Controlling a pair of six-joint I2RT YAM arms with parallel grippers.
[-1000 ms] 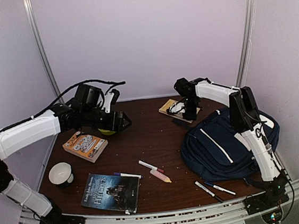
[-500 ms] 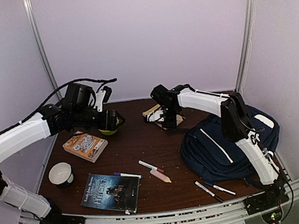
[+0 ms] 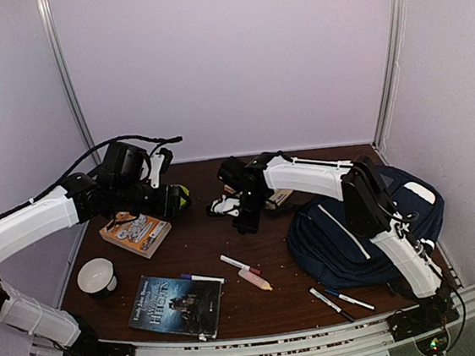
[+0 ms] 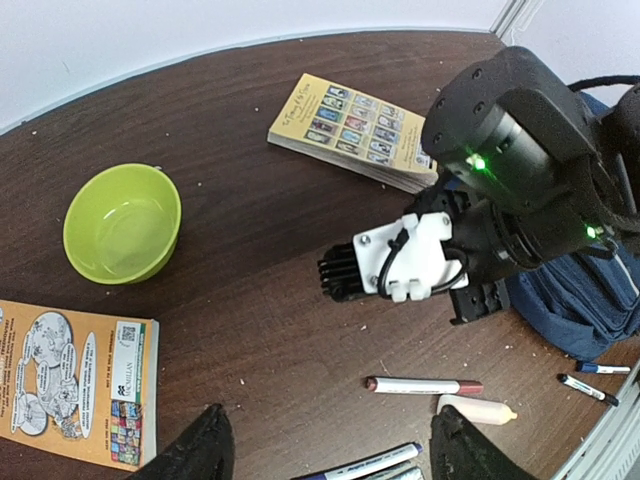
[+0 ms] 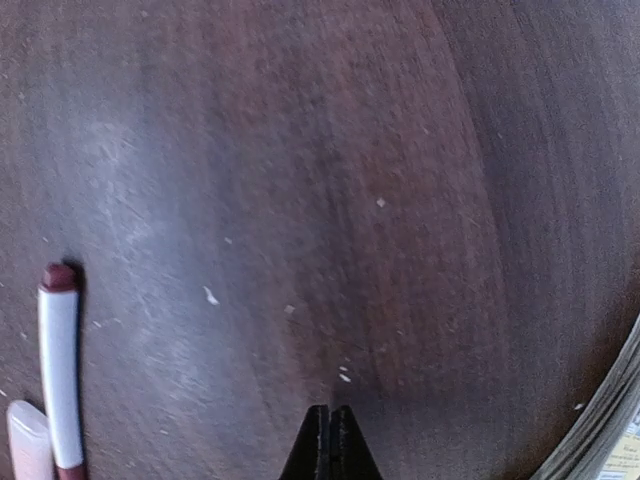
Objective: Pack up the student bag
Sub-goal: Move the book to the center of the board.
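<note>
at far left a white cup [image 3: 97,276] stands on the brown surface [image 3: 200,243]. beside it lies an orange book [image 4: 75,385] with cartoon drawings and a barcode; its print is too small to read. the left claw [image 4: 332,448] hangs spread above the surface, holding nothing, near a green bowl [image 4: 122,222]. a dark book [image 3: 176,301] lies nearer the front edge, its title too blurred to read. a white marker [image 4: 423,385] with maroon ends lies by a cream stick [image 4: 476,409]. the right claw [image 5: 330,440] is pressed together, empty, over bare wood. a yellow book [image 4: 355,130] shows rows of small cover pictures. the student bag [image 3: 354,234] lies on the surface at right, 2 pens [image 3: 331,303] in front of it.
</note>
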